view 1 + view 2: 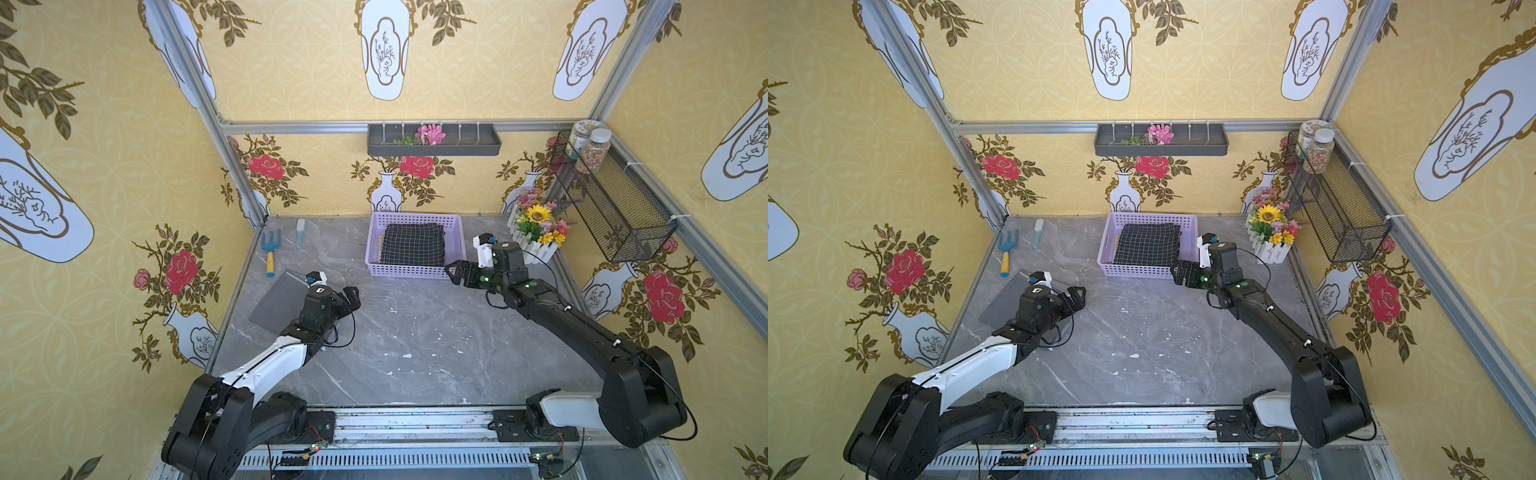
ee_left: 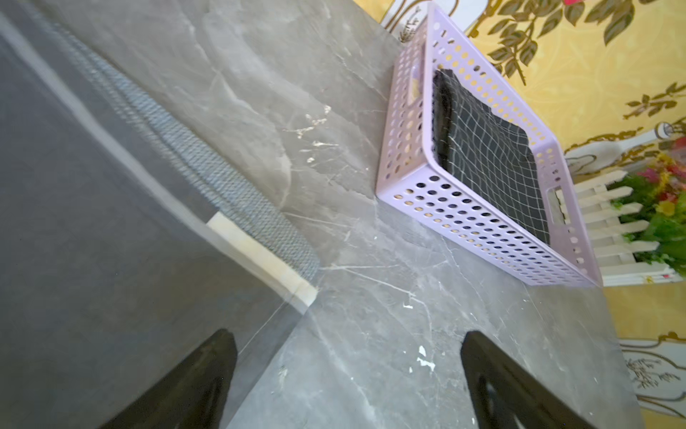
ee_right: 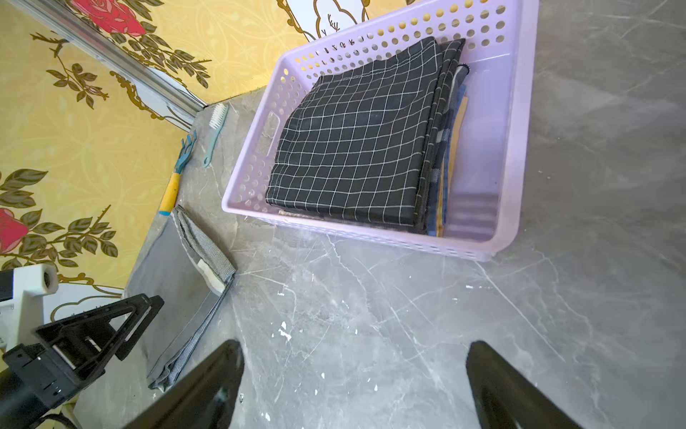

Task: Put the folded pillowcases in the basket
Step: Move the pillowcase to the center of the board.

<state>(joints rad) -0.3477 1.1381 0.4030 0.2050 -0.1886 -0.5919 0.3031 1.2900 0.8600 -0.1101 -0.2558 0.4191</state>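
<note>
Jaws: both pairs apart | surface: grey marble tabletop point(image 1: 436, 365) | walls: yellow floral wallpaper point(image 1: 299, 70)

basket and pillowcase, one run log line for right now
pillowcase: folded, on table | left gripper: open, empty | right gripper: open, empty, by basket's front corner | task: not done

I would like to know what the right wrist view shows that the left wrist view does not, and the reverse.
Only the right wrist view shows the garden fork and the brush near the wall, plus other folded cloths under the checked cloth. Only the left wrist view shows the flower pot with its white fence, near the basket. Both show the basket holding the checked cloth, and the grey pillowcase on the table.
</note>
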